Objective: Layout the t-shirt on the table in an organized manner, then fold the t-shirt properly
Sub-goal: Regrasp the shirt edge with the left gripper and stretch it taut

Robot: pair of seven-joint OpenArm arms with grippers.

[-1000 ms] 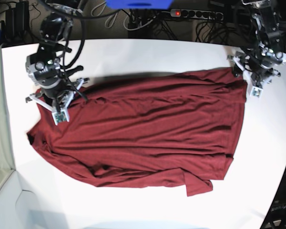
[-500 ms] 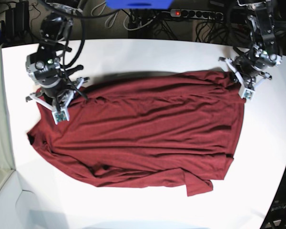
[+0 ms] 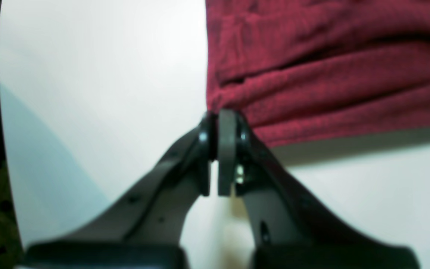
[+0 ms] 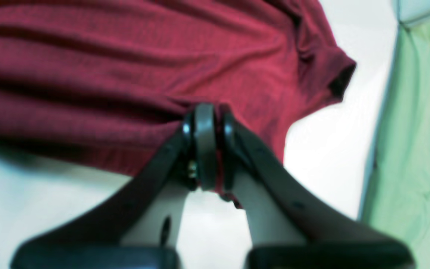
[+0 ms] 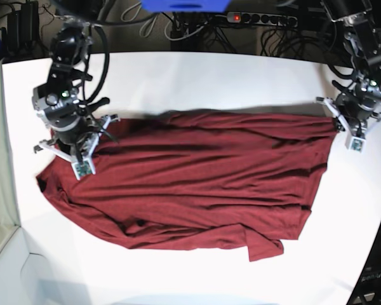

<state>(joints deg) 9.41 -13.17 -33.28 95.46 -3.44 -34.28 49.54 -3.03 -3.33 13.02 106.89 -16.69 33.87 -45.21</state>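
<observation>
End effectors, left [image 5: 344, 130] and right [image 5: 87, 152], both clenched on the t-shirt [image 5: 190, 178].
Dark red cloth spreads wrinkled across the white worktop [image 5: 206, 76], gripped at its upper corners, one on each side.

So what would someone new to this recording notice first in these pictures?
Most striking is the large dark red fabric t-shirt, wrinkled and spread across the middle of the smooth white tabletop. Next come the two dark metallic end effectors, the left and the right, each closed on the shirt near opposite ends of its edge nearest the arms.
</observation>
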